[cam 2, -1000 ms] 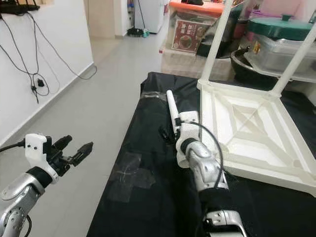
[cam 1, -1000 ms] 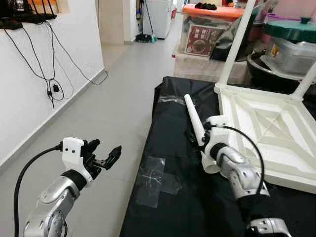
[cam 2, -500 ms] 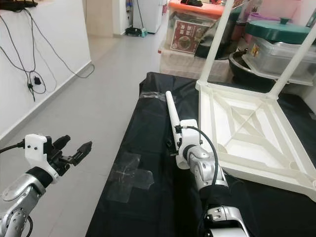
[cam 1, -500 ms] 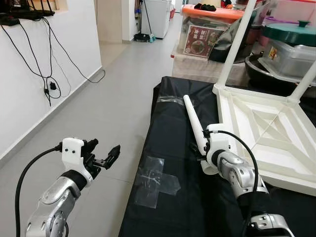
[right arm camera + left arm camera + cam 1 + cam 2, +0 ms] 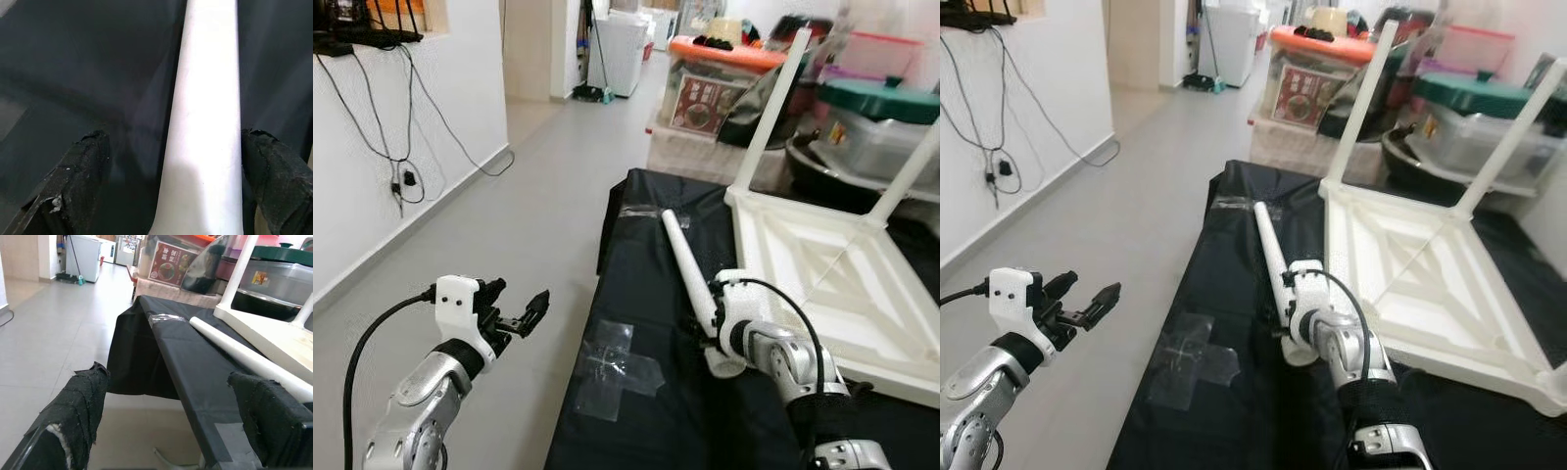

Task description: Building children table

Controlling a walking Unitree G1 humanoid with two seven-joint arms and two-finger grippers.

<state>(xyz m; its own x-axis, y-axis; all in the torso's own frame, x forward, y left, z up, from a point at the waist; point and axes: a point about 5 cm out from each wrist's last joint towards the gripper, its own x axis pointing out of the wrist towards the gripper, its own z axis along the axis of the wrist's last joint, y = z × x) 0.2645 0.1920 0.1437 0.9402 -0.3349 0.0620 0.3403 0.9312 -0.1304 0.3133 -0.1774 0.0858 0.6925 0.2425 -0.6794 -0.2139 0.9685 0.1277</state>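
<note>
Straddling the loose white table leg (image 5: 686, 266), the right gripper (image 5: 171, 186) has its two fingers spread wide on either side, with a clear gap only at the left finger, so it is released and not yet grasping. The leg lies flat on the black cloth (image 5: 636, 294), just beside the upturned white tabletop (image 5: 822, 264), which already carries upright legs. To do this pickup well, I judge the fingers should drop evenly around the leg near its thick end and close squarely, since a round, smooth leg may roll or slip. The left gripper (image 5: 524, 315) hangs over the floor (image 5: 509, 215), fingers parted, holding nothing.
</note>
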